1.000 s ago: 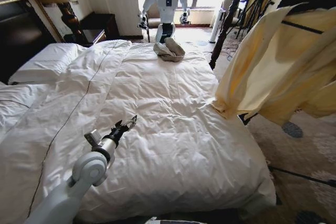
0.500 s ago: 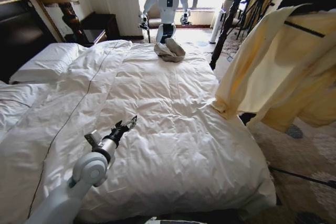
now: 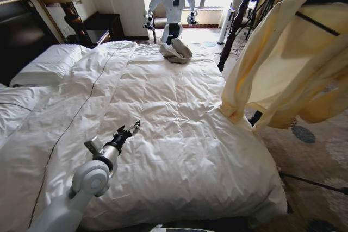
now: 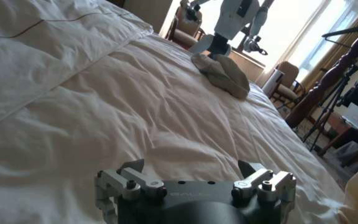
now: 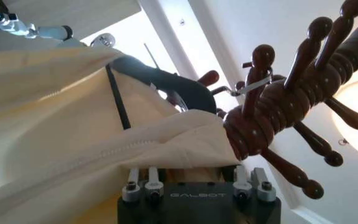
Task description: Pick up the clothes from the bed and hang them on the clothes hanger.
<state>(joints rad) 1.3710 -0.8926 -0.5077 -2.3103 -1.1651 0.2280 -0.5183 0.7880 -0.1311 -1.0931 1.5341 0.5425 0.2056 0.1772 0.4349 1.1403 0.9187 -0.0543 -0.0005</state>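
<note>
A bedroom with a bright window at the far end holds the bed (image 3: 179, 134), whose white quilted duvet is wrinkled, with white pillows (image 3: 46, 63) at its left head side. A small grey-beige cloth bundle (image 3: 175, 52) lies on the far edge of the bed, and another white robot (image 3: 173, 1) stands behind it near the window. The left claw (image 3: 130, 129) hovers low over the near part of the duvet, its fingers (image 4: 132, 166) spread and holding nothing. The clothes (image 3: 283, 63), a pale cream-yellow shirt, hang in the air beside the right edge of the bed, with one sleeve dropping close to the duvet's edge. A thin black clothes hanger (image 3: 318, 24) shows across the upper fabric. In the right wrist view the right claw (image 5: 195, 179) is pressed into the shirt cloth just beside a dark wooden coat stand (image 5: 278, 112); its fingers are spread.
</note>
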